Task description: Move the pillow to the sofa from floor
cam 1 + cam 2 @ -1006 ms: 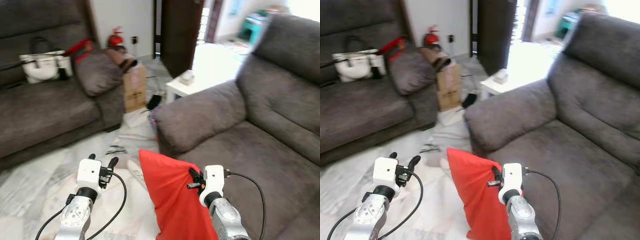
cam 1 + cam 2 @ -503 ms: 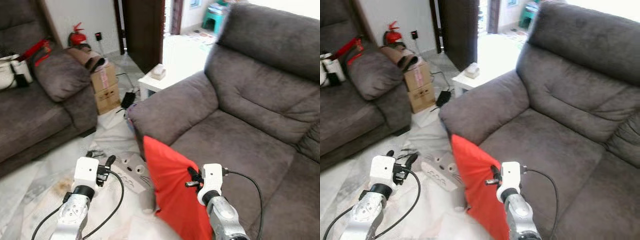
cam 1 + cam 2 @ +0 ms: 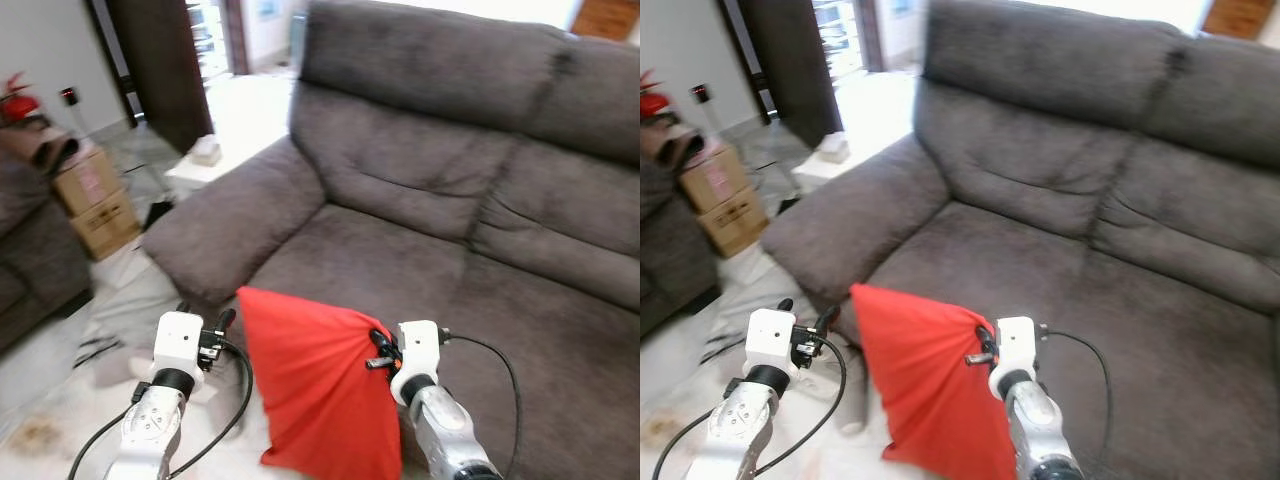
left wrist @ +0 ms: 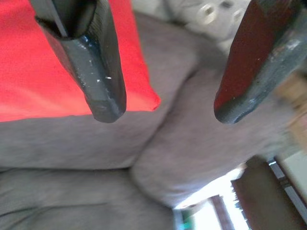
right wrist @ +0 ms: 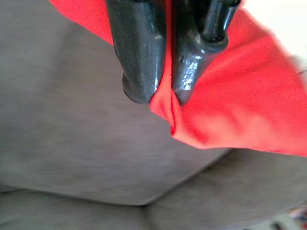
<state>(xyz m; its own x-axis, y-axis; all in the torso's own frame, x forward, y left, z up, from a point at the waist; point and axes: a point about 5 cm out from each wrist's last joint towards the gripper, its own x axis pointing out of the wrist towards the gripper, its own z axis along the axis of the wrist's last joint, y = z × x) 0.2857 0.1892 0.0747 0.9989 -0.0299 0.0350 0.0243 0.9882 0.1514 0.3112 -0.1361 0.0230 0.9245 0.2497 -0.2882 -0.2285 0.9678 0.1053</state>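
A red pillow [image 3: 315, 385] hangs in the air in front of the grey sofa [image 3: 420, 250], its lower end below the seat's front edge. My right gripper [image 3: 377, 350] is shut on the pillow's upper right corner; the right wrist view has both fingers [image 5: 139, 52] pinching the red cloth [image 5: 249, 91]. Just left of the pillow, my left gripper [image 3: 220, 325] is open and holds nothing. Its two fingers [image 4: 96, 62] stand wide apart in the left wrist view, with the pillow [image 4: 53, 72] and the sofa armrest [image 4: 192, 158] beyond them.
The sofa's left armrest [image 3: 230, 225] lies ahead on the left, the wide seat [image 3: 480, 320] ahead and to the right. Cardboard boxes [image 3: 85, 195], a small white table [image 3: 205, 165] and clutter on the pale floor [image 3: 60, 370] sit at the left.
The whole view has swung right, bringing the sofa seat and backrest square ahead. The pillow stays pinched in my right gripper; the left gripper stays open beside it.
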